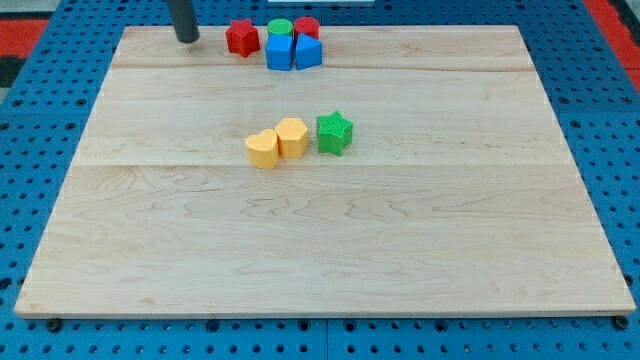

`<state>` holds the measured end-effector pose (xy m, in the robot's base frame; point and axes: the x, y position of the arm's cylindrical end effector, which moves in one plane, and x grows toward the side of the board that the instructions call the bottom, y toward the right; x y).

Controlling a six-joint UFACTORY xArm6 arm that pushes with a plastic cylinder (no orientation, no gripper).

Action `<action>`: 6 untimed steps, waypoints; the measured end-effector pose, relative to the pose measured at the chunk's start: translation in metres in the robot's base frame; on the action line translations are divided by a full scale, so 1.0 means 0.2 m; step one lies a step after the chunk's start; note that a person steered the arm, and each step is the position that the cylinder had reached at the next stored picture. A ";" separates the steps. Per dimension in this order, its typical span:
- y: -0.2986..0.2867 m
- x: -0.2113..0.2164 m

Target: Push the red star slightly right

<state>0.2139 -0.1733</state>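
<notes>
The red star (241,38) lies near the view's top edge of the wooden board (320,230), left of a tight cluster. My tip (187,39) stands on the board to the star's left, a short gap away and not touching it. Right of the star sit a blue cube (279,52), a blue angular block (308,51), a green cylinder (279,28) and a red cylinder (307,27), all packed together.
Near the board's middle a yellow heart (262,149), a yellow hexagon-like block (292,136) and a green star (335,132) sit in a row. A blue perforated table (40,120) surrounds the board.
</notes>
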 end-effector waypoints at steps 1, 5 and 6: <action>0.10 0.00; 0.20 0.00; 0.24 0.00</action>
